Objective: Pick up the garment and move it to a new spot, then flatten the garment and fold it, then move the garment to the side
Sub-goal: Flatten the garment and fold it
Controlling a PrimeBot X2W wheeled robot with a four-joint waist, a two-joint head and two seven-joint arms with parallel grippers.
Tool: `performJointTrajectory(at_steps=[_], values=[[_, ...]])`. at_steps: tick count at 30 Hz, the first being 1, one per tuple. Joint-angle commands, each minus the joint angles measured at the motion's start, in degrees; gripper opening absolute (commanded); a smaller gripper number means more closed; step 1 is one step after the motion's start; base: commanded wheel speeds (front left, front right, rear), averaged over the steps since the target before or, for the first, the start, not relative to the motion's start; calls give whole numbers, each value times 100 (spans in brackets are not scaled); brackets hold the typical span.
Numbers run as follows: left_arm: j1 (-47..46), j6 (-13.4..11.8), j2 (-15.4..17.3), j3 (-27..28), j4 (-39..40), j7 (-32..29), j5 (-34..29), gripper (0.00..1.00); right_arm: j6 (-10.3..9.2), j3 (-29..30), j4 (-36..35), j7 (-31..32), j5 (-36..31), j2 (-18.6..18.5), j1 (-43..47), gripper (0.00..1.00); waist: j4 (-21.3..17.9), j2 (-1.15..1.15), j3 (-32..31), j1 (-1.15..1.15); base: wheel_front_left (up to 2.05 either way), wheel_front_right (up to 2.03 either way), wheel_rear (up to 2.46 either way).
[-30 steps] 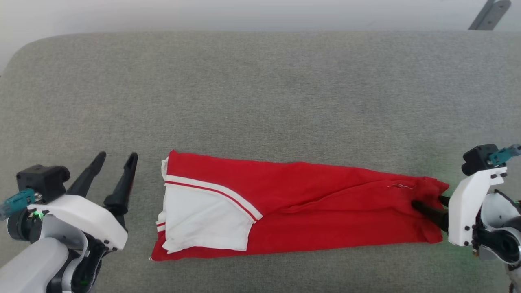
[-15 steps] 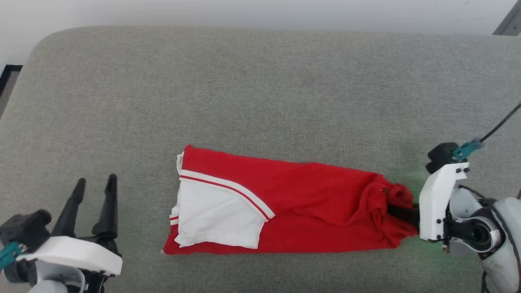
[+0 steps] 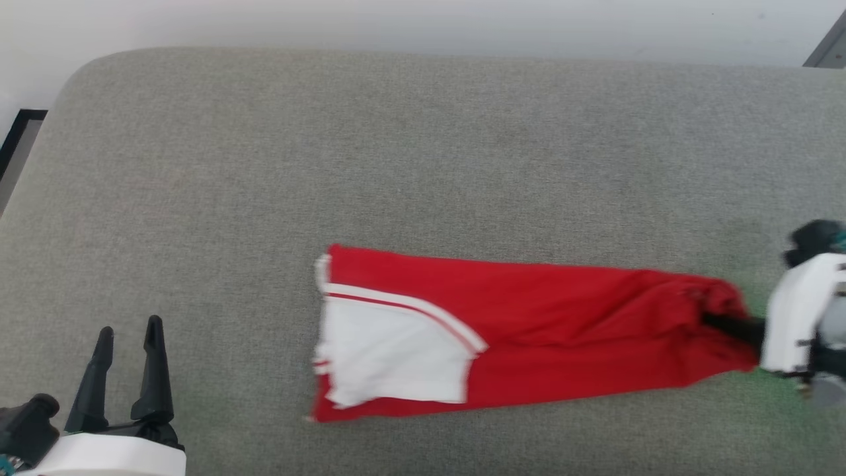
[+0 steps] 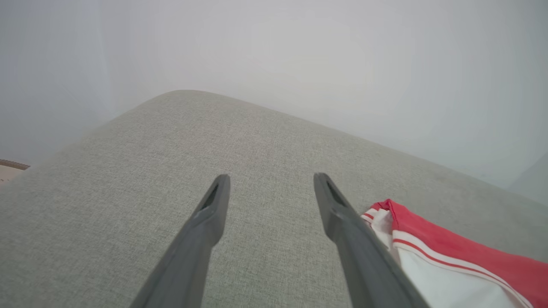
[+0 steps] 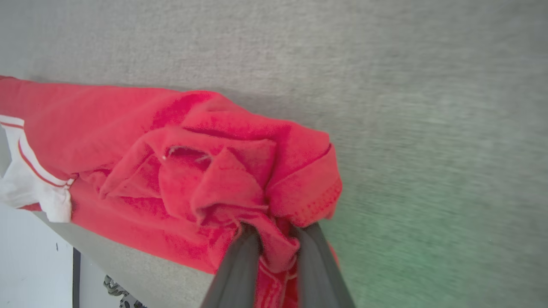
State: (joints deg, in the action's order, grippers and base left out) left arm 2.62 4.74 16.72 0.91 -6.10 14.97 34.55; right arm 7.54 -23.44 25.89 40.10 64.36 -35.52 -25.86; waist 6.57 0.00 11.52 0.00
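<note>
Red T-shirt [image 3: 562, 330], hem end grasped by right pincer [image 3: 710, 320], sleeves beyond its tips; left pincer [image 3: 130, 327] released; best slid low, evenly, preserving fold.

Bright, soft light; motion blur rt side.

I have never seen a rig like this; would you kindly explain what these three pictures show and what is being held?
This is a wheeled robot with two arms, each ending in a two-fingered gripper. The wide picture comes from its head camera, looking down at a grey padded surface. The other two come from wrist cameras, looking along the fingers. A red garment with a white sleeve lies stretched out on the surface. The right gripper is shut on its bunched end; the left gripper is open and holds nothing.
</note>
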Motion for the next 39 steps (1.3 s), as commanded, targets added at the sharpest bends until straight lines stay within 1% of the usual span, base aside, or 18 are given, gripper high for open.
performJointTrajectory(at_steps=[1,4,9,10,14,16,18,22,26,29,34,39], values=[[49,86,-111,149,1,27,-119,100,-9,142,119,-100,34,-208,-1,0,-28,0,-15,0,0,0,0],[107,167,-248,323,-4,27,-223,100,-7,351,287,-171,56,-445,-4,0,-76,0,-24,0,0,0,0],[96,235,-400,495,-9,27,-382,100,-7,647,719,-255,-149,-888,-101,0,-176,0,-6,0,0,0,0],[96,235,-400,495,-9,27,-382,100,-7,647,719,-255,-149,-888,-101,0,-176,0,-6,0,0,0,0],[67,262,-474,574,7,28,-460,100,-7,893,1174,-305,-279,-1060,-225,0,-257,0,10,0,0,0,0],[53,273,-481,581,-10,28,-490,100,-7,992,1386,-344,-384,-1089,-330,0,-308,0,0,0,0,0,0],[59,268,-495,607,-22,28,-491,100,-7,976,1384,-295,-429,-1063,-346,0,-344,0,-18,0,0,0,0],[140,272,-481,594,-14,28,-490,100,-6,1004,949,-66,-160,-928,-197,0,-405,0,-80,0,0,0,0],[200,273,-484,556,-1,28,-465,100,-6,951,193,100,-28,-906,79,0,-433,0,-147,0,0,0,0],[230,274,-480,547,7,28,-452,100,-6,879,-432,151,9,-794,278,0,-431,0,-195,0,0,0,0],[227,275,-461,440,-51,28,-395,100,-6,620,-1261,226,-247,-483,468,0,-346,0,-239,0,0,0,0],[144,275,-454,320,-128,28,-341,100,-6,257,-1612,369,-607,-12,356,0,-156,0,-265,0,0,0,0]])
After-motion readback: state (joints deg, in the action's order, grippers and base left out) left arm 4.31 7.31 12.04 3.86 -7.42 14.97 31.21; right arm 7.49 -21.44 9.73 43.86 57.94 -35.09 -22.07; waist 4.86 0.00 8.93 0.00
